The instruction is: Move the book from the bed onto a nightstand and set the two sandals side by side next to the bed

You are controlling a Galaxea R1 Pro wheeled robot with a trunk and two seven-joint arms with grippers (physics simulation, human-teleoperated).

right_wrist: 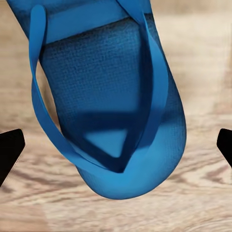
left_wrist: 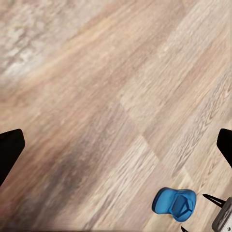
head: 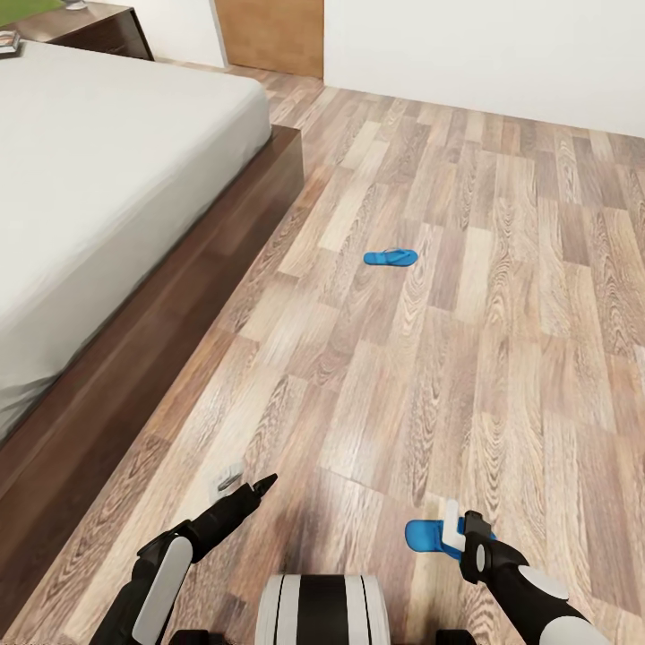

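Floor (head: 502, 296): brown wood planks, grained.
Bed (head: 98, 188): smooth grey mattress, dark wooden frame, at my left.
Far sandal (head: 391, 257): flat blue sole, lying on open floor, apart from the bed.
Near sandal (right_wrist: 111, 96): textured blue sole, Y-strap, directly under my right gripper (head: 468, 530), whose fingers are spread.
Left gripper (head: 255, 491): spread wide, holding nothing, over bare planks.

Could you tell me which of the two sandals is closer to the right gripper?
The sandal at the right gripper, low in the head view beside the robot's base. The other sandal lies alone farther out on the floor.
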